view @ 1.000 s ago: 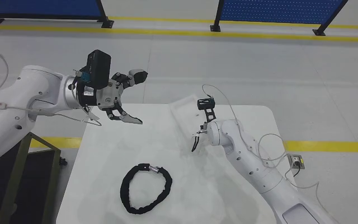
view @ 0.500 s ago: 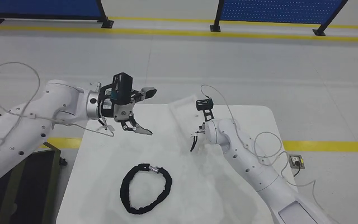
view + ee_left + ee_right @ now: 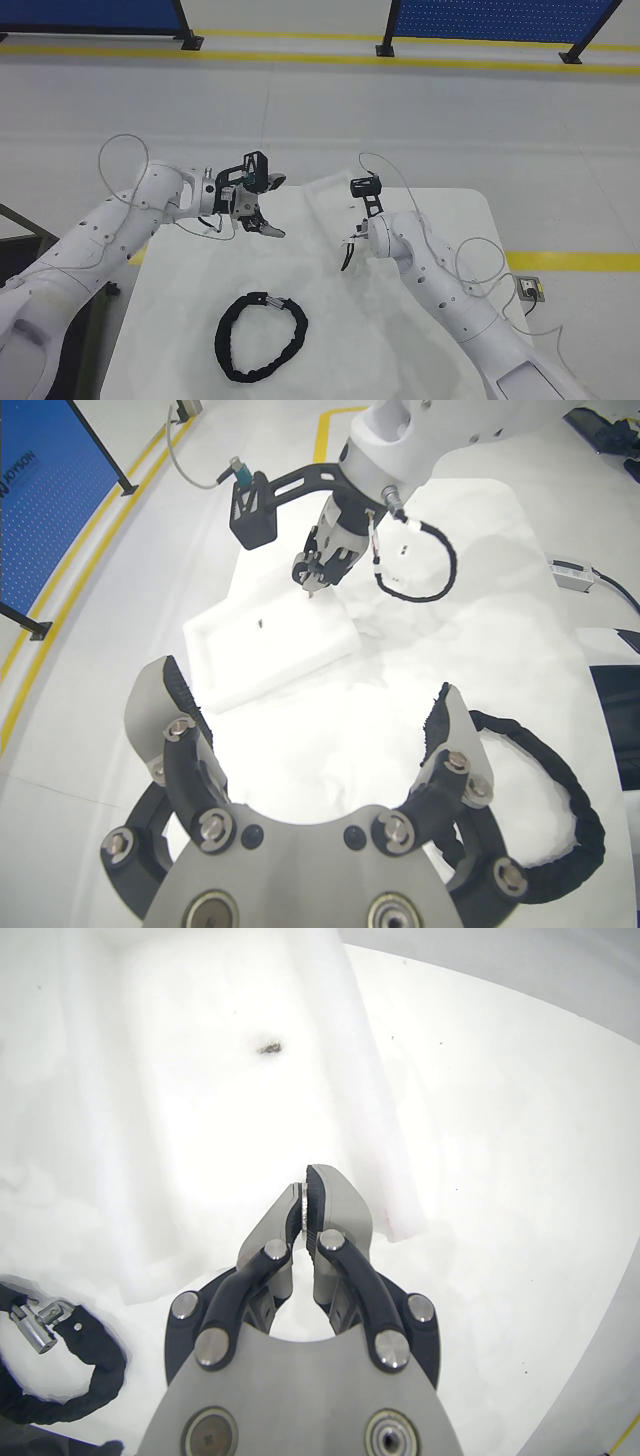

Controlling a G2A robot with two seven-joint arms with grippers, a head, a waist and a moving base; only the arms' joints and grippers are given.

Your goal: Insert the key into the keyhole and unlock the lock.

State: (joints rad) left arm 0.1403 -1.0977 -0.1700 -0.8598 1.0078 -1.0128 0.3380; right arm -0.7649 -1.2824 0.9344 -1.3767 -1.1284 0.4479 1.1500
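Apparent key (image 3: pixel 303 1211) within right gripper (image 3: pixel 306 1177)

Qty: 1 chain lock (image 3: pixel 223 342), 1 key (image 3: pixel 303 1214) (seen edge-on), 1 wht tray (image 3: pixel 250 650), 1 table (image 3: pixel 180 300).

Only a thin metal edge of the key (image 3: pixel 303 1213) shows between the pads of the right pincer (image 3: pixel 305 1180); the blade is hidden. The chain of the lock (image 3: pixel 45 1323) is cut off by the right wrist view's edge, and its keyhole is too small to tell.
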